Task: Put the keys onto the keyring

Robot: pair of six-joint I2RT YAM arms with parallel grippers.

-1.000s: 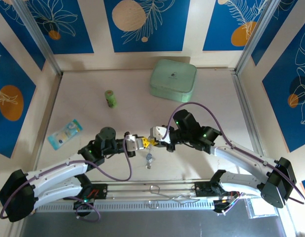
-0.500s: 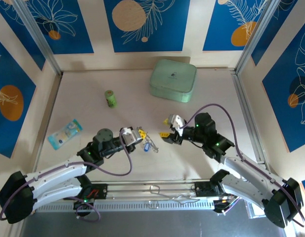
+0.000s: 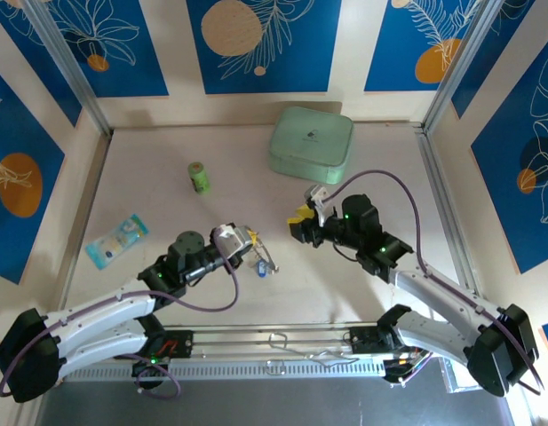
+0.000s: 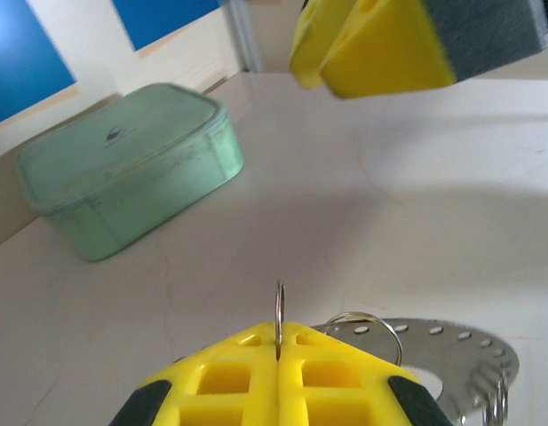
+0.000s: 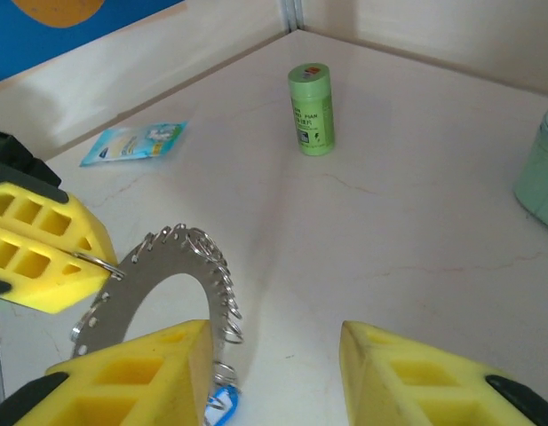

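My left gripper (image 3: pixel 246 240) (image 4: pixel 280 344) is shut on one small split ring on the rim of the keyring (image 3: pixel 264 255). The keyring (image 5: pixel 158 286) is a flat silvery ring plate with several small split rings along its edge. It hangs low over the table, to the right of those fingers. A small blue key (image 5: pixel 222 401) (image 3: pixel 259 265) dangles from its lower rim. My right gripper (image 3: pixel 301 224) (image 5: pixel 274 359) stands open just right of the keyring with nothing between its fingers. Its left finger (image 5: pixel 140 373) is clear of the rim.
A mint-green rounded case (image 3: pixel 311 143) (image 4: pixel 123 169) sits at the back of the table. A green cylinder (image 3: pixel 198 177) (image 5: pixel 310 108) stands at the back left. A light-blue packet (image 3: pixel 117 239) (image 5: pixel 131 143) lies at the left. Side walls (image 3: pixel 78 186) enclose the table.
My right gripper has opened, let go and drawn back to the right. The left gripper has kept its hold and shifted slightly left and up with the keyring.
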